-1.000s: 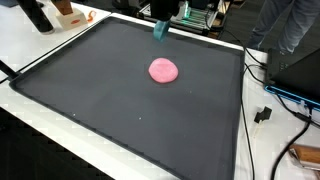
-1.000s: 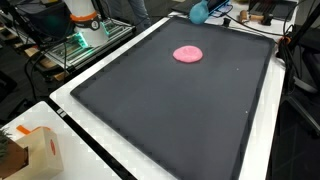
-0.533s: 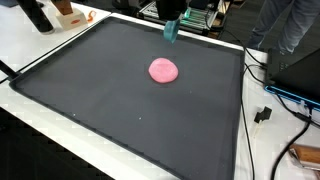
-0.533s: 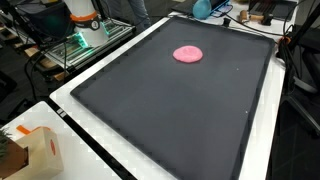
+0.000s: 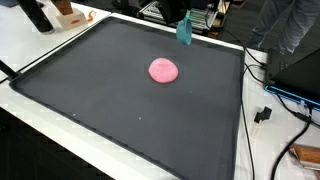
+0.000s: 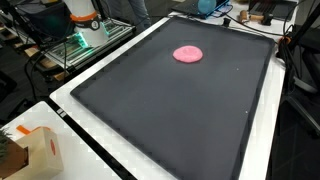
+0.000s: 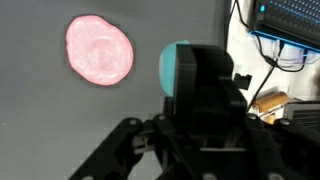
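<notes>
A flat pink round blob (image 5: 163,70) lies on the black mat (image 5: 120,110), toward its far half; it also shows as the pink blob (image 6: 187,54) and the pink blob (image 7: 99,50). My gripper (image 7: 190,80) is shut on a teal object (image 7: 176,64), held in the air above the mat. In both exterior views the teal object (image 5: 184,30) (image 6: 205,7) hangs over the mat's far edge, well beyond the blob. The gripper's black body fills the lower wrist view and hides most of the teal object.
A raised black border (image 6: 70,120) frames the mat. A cardboard box (image 6: 30,150) stands at a near corner. Cables (image 5: 265,112) and a person (image 5: 290,25) are beside one side; an electronics rack (image 6: 80,40) is by another.
The gripper with the teal object has turned and moved slightly sideways by the mat's far edge. The blob has not moved.
</notes>
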Action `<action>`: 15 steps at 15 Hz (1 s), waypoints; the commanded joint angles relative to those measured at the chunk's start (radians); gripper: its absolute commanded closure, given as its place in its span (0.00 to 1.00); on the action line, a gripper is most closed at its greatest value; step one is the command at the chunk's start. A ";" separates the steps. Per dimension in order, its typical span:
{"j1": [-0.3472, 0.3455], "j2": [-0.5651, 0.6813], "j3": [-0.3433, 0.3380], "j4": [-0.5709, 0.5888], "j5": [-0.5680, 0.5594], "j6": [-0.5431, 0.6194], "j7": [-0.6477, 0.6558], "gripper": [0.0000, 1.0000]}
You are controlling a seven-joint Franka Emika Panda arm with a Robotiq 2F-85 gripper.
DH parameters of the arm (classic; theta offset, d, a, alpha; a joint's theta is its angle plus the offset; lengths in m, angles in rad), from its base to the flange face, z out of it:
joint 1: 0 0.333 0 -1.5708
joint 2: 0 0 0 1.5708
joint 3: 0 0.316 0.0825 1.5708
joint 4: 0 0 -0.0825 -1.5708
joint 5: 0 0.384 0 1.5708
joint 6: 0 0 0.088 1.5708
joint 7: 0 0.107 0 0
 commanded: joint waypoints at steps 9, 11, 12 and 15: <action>-0.084 0.077 0.005 -0.023 0.226 -0.003 -0.184 0.75; -0.083 0.082 0.005 -0.033 0.225 0.006 -0.180 0.75; -0.084 0.084 0.006 -0.041 0.234 0.012 -0.178 0.75; -0.082 0.087 0.004 -0.061 0.247 0.031 -0.172 0.75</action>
